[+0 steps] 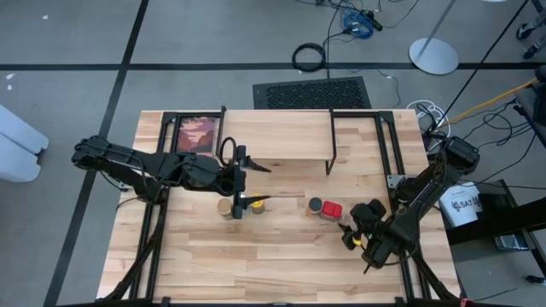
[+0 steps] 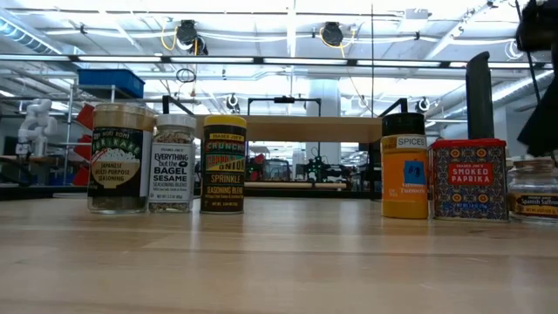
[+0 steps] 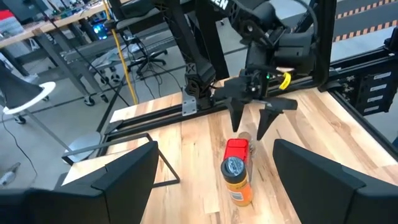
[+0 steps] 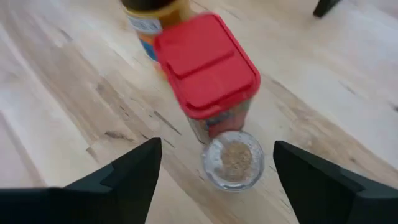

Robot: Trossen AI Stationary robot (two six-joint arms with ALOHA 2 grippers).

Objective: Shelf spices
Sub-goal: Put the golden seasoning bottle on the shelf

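Above the small jar (image 4: 234,160) beside the red box (image 4: 208,67) on the table (image 1: 281,247), your right claw (image 4: 214,163) hangs wide; next, lower, grip, carry to the empty shelf (image 1: 277,136). Left claw (image 3: 214,165) also wide.

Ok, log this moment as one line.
left claw: open, above yellow-lidded jar | right claw: open, over small clear jar beside red paprika tin | shelf: no jars

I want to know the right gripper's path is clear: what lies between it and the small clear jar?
Nothing: the right wrist view shows the open right gripper directly over the small clear jar, red tin just beyond.
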